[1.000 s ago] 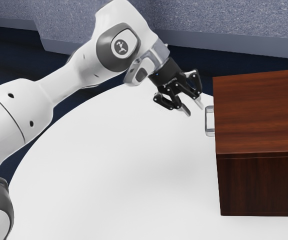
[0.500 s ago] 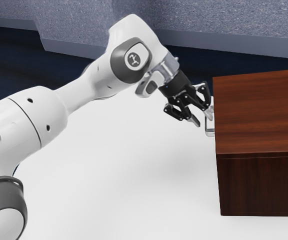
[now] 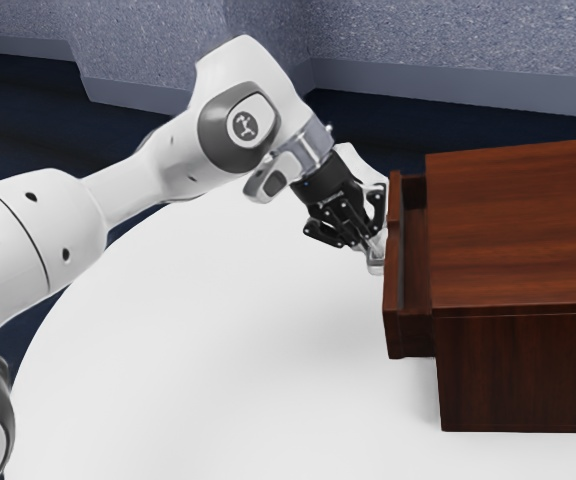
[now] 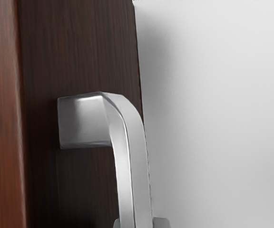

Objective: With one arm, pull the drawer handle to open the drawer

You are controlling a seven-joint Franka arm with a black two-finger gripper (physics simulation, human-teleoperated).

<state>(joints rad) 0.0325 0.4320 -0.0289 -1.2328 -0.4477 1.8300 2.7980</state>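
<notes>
A dark wooden cabinet stands on the white table at the exterior view's right. Its drawer sticks out a short way toward the arm. My black gripper sits right against the drawer front, shut on the silver handle, of which just the lower end pokes out below the fingers. In the wrist view the curved silver handle runs close under my hand, mounted on the dark drawer front.
The round white table spreads wide under and in front of the arm. A dark blue floor and a grey wall lie behind. The cabinet's side face blocks the exterior view's lower right.
My gripper reached the handle, closed on it and drew back toward the exterior view's left. The drawer, flush with the cabinet before, now stands out a short way.
</notes>
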